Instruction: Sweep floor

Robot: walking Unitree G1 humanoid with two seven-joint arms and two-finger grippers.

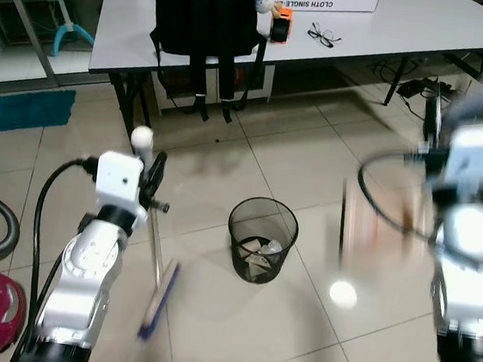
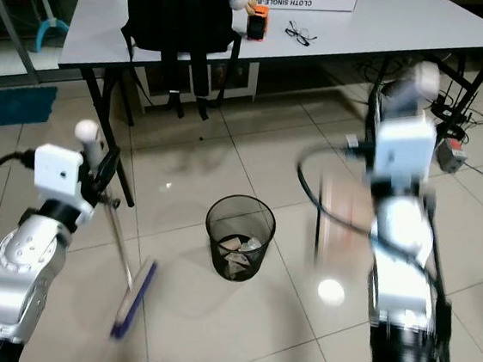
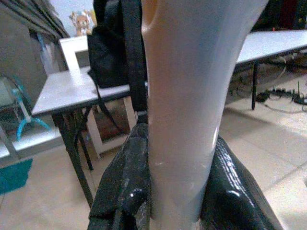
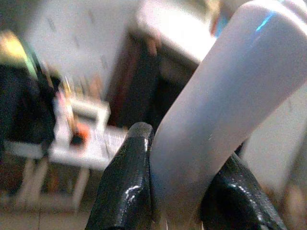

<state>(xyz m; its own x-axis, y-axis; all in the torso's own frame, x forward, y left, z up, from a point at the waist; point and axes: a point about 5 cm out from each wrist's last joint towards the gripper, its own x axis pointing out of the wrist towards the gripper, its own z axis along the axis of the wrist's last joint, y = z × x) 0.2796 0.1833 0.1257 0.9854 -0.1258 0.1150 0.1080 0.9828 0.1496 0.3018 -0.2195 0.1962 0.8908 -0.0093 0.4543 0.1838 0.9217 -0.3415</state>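
on the tiled floor, left gripper (image 3: 175, 191) is raised and holds one broom (image 1: 157, 289); right gripper (image 4: 180, 191) is raised too and holds one blurry dustpan (image 1: 359, 226), by one bin (image 1: 261, 239).

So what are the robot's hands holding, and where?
Left gripper clamps the broom by its handle top; right gripper clamps a blurred white handle.

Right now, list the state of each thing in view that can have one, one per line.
Left gripper: shut on the broom handle.
Broom: head down on the floor.
Right gripper: shut on the dustpan handle.
Dustpan: blurred, lifted.
Wastebasket: upright, litter inside.
Backpack: on table edge, straps hanging.
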